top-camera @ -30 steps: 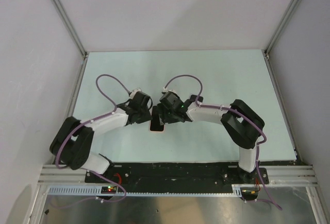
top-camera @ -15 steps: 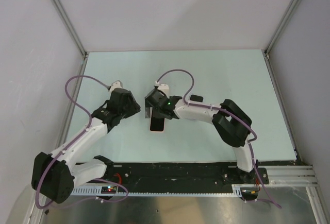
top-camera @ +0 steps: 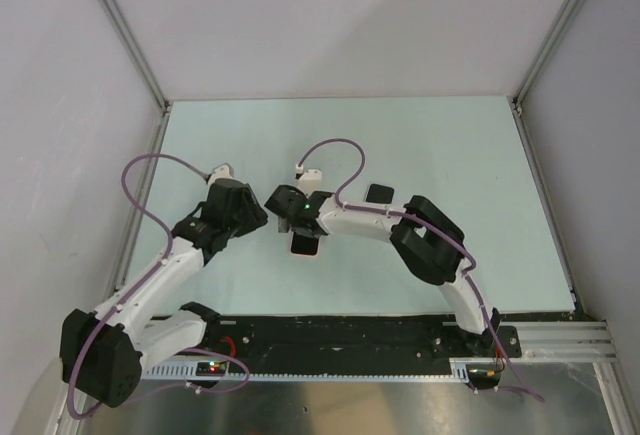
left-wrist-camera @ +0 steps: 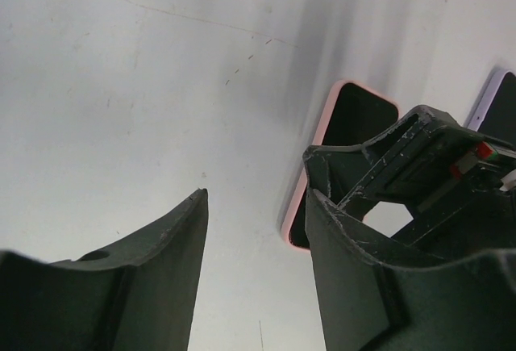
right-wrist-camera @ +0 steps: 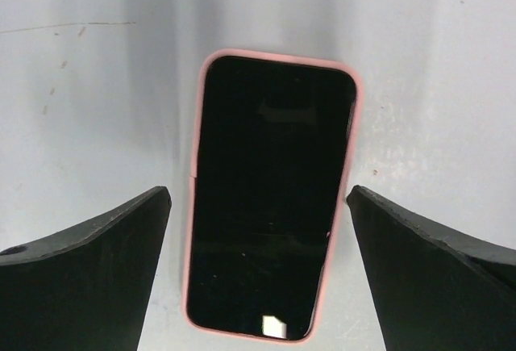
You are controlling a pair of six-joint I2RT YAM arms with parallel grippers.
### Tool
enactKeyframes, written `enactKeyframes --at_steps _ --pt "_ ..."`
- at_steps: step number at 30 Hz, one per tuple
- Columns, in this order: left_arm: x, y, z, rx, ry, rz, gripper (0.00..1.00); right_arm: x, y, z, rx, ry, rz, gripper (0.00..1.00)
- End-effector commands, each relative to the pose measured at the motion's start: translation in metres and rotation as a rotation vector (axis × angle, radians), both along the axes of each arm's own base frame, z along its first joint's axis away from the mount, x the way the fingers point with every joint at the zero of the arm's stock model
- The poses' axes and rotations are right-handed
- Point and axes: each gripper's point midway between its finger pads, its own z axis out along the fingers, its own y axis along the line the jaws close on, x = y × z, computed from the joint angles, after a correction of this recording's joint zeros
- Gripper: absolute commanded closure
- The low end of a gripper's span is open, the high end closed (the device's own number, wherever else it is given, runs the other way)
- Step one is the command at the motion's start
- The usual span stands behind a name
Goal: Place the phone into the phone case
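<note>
The black phone (right-wrist-camera: 270, 198) lies face up inside the salmon-pink phone case (right-wrist-camera: 196, 230), whose rim shows all round it, flat on the table. In the top view the pair (top-camera: 306, 245) lies just in front of my right gripper (top-camera: 297, 221). My right gripper (right-wrist-camera: 258, 198) is open above the phone, one finger on each side, touching nothing. My left gripper (top-camera: 254, 218) is open and empty to the left of the phone. In the left wrist view (left-wrist-camera: 254, 198) the cased phone (left-wrist-camera: 355, 117) shows beyond its right finger, partly hidden by the right gripper (left-wrist-camera: 427, 157).
A small dark flat object (top-camera: 378, 193) with a pale rim lies on the pale green table (top-camera: 450, 145) behind the right forearm; it also shows in the left wrist view (left-wrist-camera: 504, 105). Grey walls close in the back and both sides.
My left gripper has drawn back to the left, away from the phone. My right gripper has shifted left and hangs open over the cased phone, which has stayed in place.
</note>
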Motion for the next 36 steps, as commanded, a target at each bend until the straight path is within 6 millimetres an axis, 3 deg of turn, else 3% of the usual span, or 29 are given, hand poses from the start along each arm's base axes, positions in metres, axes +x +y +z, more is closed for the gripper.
enactKeyframes --at_steps 1,7,17,21,24,26,32,36 --pt "-0.001 0.001 0.002 0.002 -0.018 -0.017 0.43 0.001 -0.016 0.001 -0.083 -0.044 -0.067 0.01" --pt "-0.001 0.001 0.000 0.001 -0.014 -0.019 0.43 -0.001 -0.021 0.008 -0.100 -0.058 -0.066 0.00" --pt "-0.003 0.002 -0.003 0.003 -0.008 -0.019 0.43 -0.011 -0.003 -0.024 -0.045 0.047 -0.029 0.01" --pt "-0.003 0.002 -0.004 0.001 -0.004 -0.017 0.43 -0.010 -0.008 -0.030 -0.029 0.064 -0.031 0.16" --pt "-0.003 0.001 -0.004 -0.002 -0.004 -0.016 0.43 -0.004 -0.020 -0.030 -0.023 0.063 -0.044 0.43" --pt "-0.003 0.001 -0.003 -0.004 -0.007 -0.014 0.43 0.004 -0.035 -0.028 -0.030 0.057 -0.059 0.53" --pt "-0.003 0.001 -0.005 -0.010 0.001 -0.011 0.43 0.049 -0.080 -0.023 -0.082 0.034 -0.083 0.57" --pt "-0.003 0.001 -0.005 -0.013 0.002 -0.007 0.43 0.068 -0.096 -0.028 -0.086 0.041 -0.062 0.56"
